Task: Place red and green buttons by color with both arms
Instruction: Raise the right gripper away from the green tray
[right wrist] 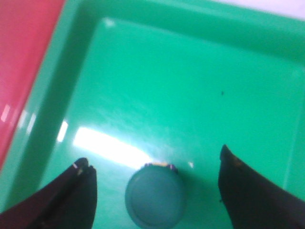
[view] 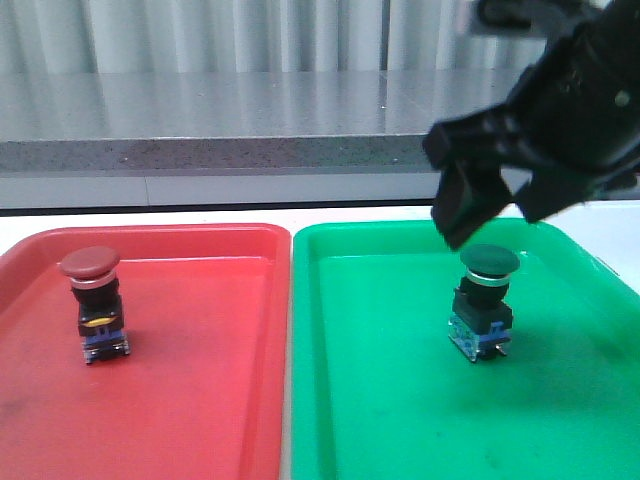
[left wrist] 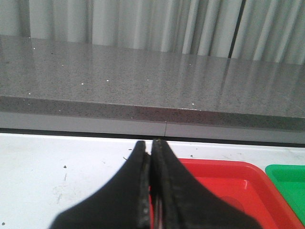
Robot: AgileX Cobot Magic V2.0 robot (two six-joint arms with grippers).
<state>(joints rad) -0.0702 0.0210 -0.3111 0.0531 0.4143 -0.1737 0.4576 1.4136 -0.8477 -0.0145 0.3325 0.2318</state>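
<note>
Domed green button (view: 487, 262) is standing upright in the glossy green tray (view: 400, 400); right tool (view: 490, 205) is hovering above, fingers apart. Red button (view: 90, 266) is sitting at 9 o'clock in the red tray (view: 200, 400). Left tool (left wrist: 151, 148) is pressed together, empty.

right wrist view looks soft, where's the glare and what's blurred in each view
Right wrist view: white glare streak on the green tray floor, green button cap soft. Front view: right gripper motion-blurred, red button fairly sharp. Left wrist view: closed left gripper dark, out of focus.
</note>
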